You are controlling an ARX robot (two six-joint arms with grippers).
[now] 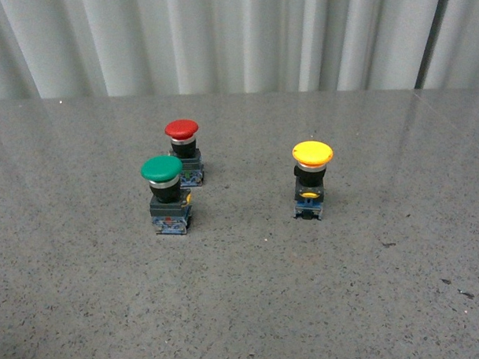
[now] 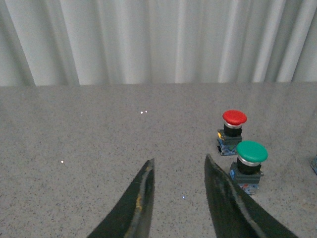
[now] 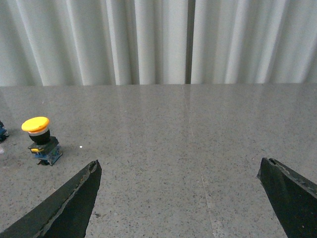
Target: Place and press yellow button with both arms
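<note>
The yellow button (image 1: 312,179) stands upright on the grey table, right of centre in the front view, its yellow cap over a black neck and dark base. It also shows in the right wrist view as the yellow button (image 3: 40,140), well off to the side of my right gripper (image 3: 179,166), which is wide open over bare table. My left gripper (image 2: 179,165) is open with nothing between its fingers; only an edge of the yellow button's base is in its view. Only a bit of my left arm shows in the front view.
A green-capped button (image 1: 167,195) and a red-capped button (image 1: 183,151) stand close together left of centre. In the left wrist view the green button (image 2: 249,164) sits just beside one finger, the red button (image 2: 232,131) behind it. A pleated white curtain (image 1: 234,38) backs the table.
</note>
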